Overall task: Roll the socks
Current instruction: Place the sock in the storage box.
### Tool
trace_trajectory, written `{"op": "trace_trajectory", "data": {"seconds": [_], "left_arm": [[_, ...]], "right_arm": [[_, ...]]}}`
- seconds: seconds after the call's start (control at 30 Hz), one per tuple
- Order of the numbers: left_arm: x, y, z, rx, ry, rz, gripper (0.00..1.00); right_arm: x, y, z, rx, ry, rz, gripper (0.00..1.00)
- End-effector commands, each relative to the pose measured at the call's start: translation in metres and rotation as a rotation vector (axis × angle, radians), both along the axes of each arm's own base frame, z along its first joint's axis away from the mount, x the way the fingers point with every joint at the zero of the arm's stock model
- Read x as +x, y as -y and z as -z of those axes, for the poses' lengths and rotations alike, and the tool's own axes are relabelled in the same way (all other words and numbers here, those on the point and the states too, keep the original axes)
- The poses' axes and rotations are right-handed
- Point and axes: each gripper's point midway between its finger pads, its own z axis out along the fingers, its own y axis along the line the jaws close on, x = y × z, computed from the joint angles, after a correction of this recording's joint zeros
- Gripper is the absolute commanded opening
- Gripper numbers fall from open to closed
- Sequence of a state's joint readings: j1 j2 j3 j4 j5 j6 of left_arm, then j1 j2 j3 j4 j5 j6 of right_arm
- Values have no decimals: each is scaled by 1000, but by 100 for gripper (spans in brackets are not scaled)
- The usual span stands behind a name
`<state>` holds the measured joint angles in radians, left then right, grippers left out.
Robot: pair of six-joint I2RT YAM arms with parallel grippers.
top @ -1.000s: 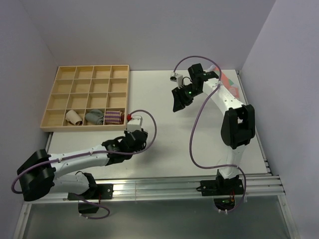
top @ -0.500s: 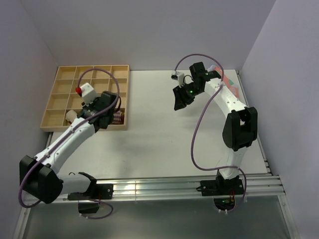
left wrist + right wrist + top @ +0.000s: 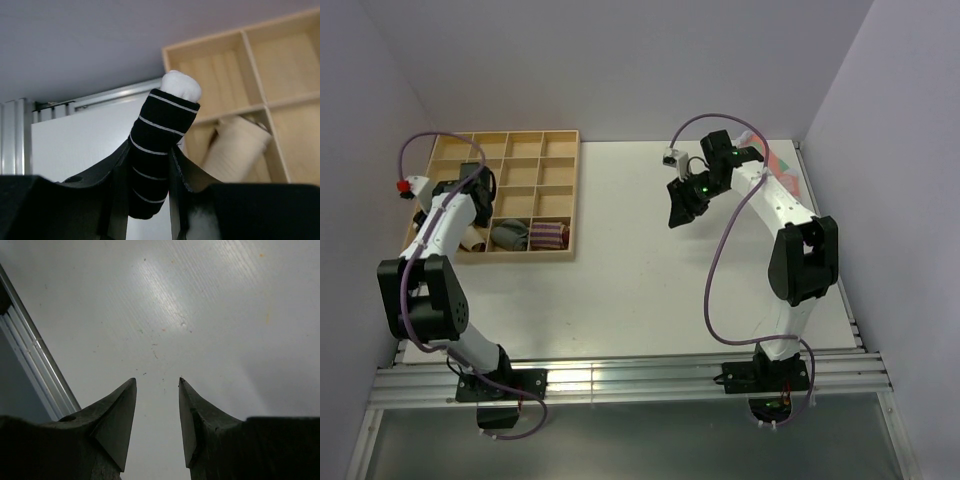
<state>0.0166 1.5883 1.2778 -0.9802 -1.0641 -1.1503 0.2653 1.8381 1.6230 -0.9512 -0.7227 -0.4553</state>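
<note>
One second back, the left arm lies low on the table in front of the tray [image 3: 520, 254]; half a second back it is over the tray's near rows; now it reaches across to the tray's far-left edge. The right arm barely shifts in that time. I judge the rolling itself to be done and the roll to be on its way to a compartment, with the release not yet made.

At far left, the top view shows only the arm bent over the tray's left column. The sock cannot be made out there, nor can how the fingers stand. The left wrist view settles both. The left gripper [image 3: 150, 150] is clamped on the sock [image 3: 162, 130], a tight black roll with thin white stripes, standing up between the fingers with its white end on top. Behind it lie open wooden cells, and a beige roll [image 3: 235, 145] sits in the cell just right of the sock.

Further right in the tray's near row, the top view alone shows a grey bundle [image 3: 508, 236] and a maroon bundle [image 3: 550, 235] in neighbouring cells.

Across the table, the right gripper [image 3: 157, 381] hovers with its fingers apart and nothing between them. Its wrist view shows only bare table [image 3: 210, 315] and a rail [image 3: 30, 365] at the left. At the far-right edge, a pink sock [image 3: 782, 166] lies partly under that arm, visible only from above.
</note>
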Motion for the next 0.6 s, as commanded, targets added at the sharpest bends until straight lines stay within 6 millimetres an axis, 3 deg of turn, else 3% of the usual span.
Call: {"op": "trace_trajectory", "data": {"seconds": [0.0, 0.17, 0.57], "left_arm": [[-10, -32, -3, 41, 9, -119, 0], [5, -61, 9, 47, -27, -147, 0], [45, -84, 49, 25, -82, -111, 0]], "right_arm": [[-6, 1, -13, 29, 46, -21, 47], [-8, 1, -4, 27, 28, -21, 46], [-3, -6, 5, 37, 13, -28, 45]]}}
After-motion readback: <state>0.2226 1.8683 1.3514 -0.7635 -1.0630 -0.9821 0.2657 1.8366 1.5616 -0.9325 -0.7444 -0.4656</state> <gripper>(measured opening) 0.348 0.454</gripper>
